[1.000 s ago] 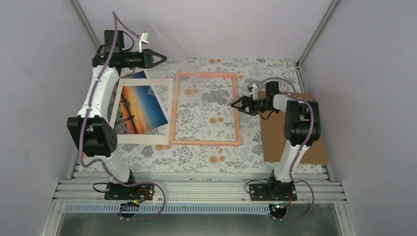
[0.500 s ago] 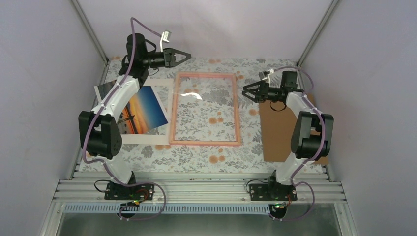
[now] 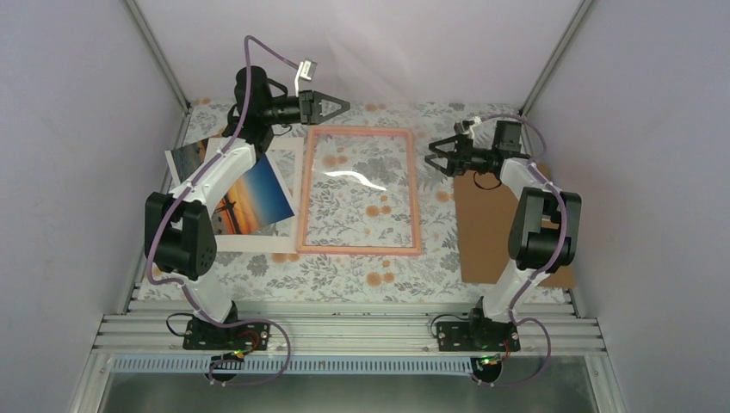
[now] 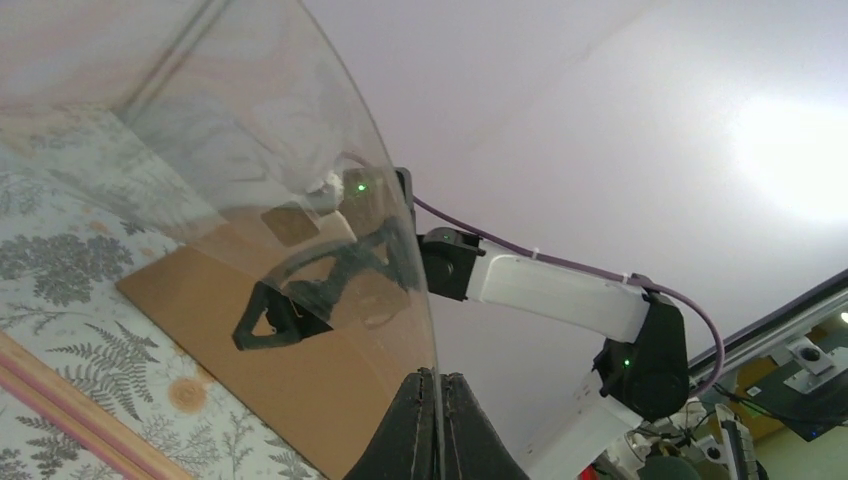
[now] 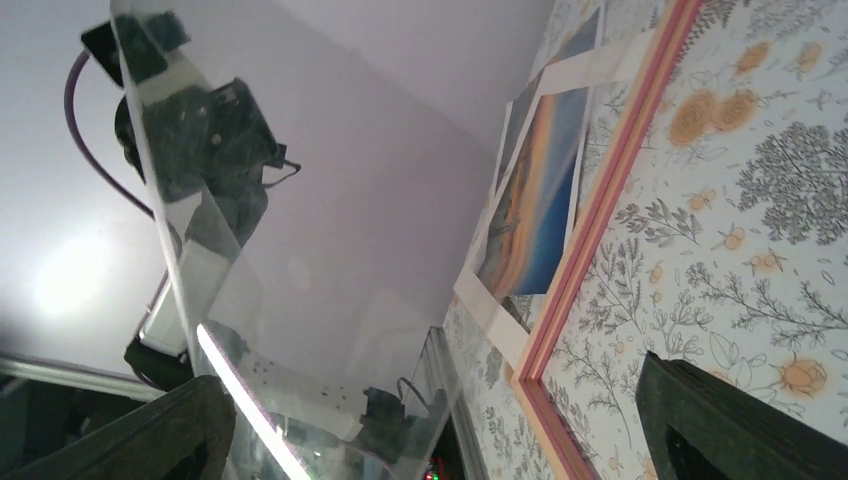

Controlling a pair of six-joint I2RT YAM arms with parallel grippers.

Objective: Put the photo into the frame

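The photo, a sunset print, lies tilted under the cream mat board left of the pink frame. In the right wrist view the photo shows beside the frame. My left gripper hangs over the frame's far left corner. In its wrist view this left gripper is shut on the edge of a clear, bent sheet. My right gripper hovers open at the frame's far right corner. Seen from its own wrist, the right gripper has the sheet reaching between its spread fingers, untouched.
A brown backing board lies right of the frame under the right arm and shows as the backing board in the left wrist view. The photo's corner pokes out near the left wall. Enclosure walls stand close on three sides.
The left gripper swung right along the far edge, lifting the clear sheet; a glare streak now shows over the frame. The right gripper rose from the frame's right edge toward the far right.
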